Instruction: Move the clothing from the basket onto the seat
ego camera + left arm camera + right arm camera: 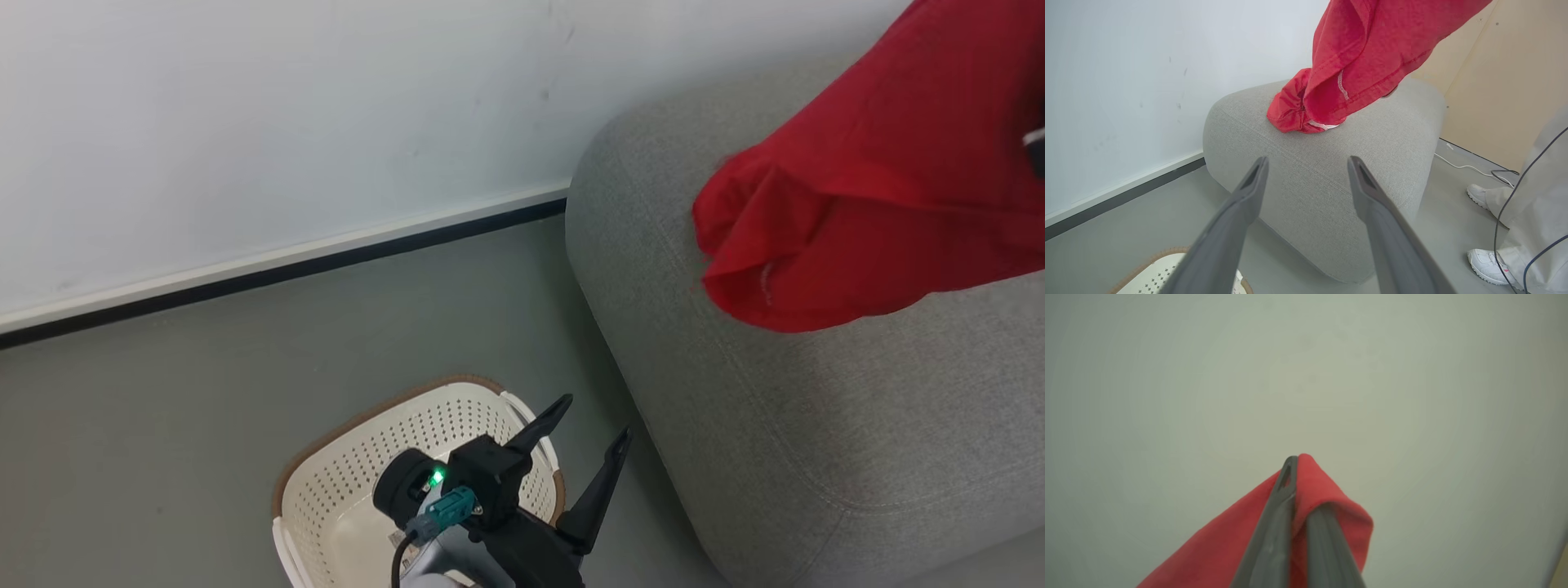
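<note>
Our right tool (1301, 482) clamps the bright red fabric garment (882, 188) above the grey woven sofa (816, 425), upper right; release remains, we judge. Our left tool (594, 416) stands apart over the cream perforated basket (343, 490).

Left gripper: black two-fingered left gripper (594, 418) low in the middle of the head view, tilted up and to the right.
Left fingers: long dark fingers (1370, 196) spread wide apart.
Left wrist: black wrist housing (490, 469) with a lit green light (438, 476).
Right gripper: dark grey right gripper (1300, 477), its fingers pressed together, pinching a fold of a bright red soft fabric garment (1349, 526).
</note>
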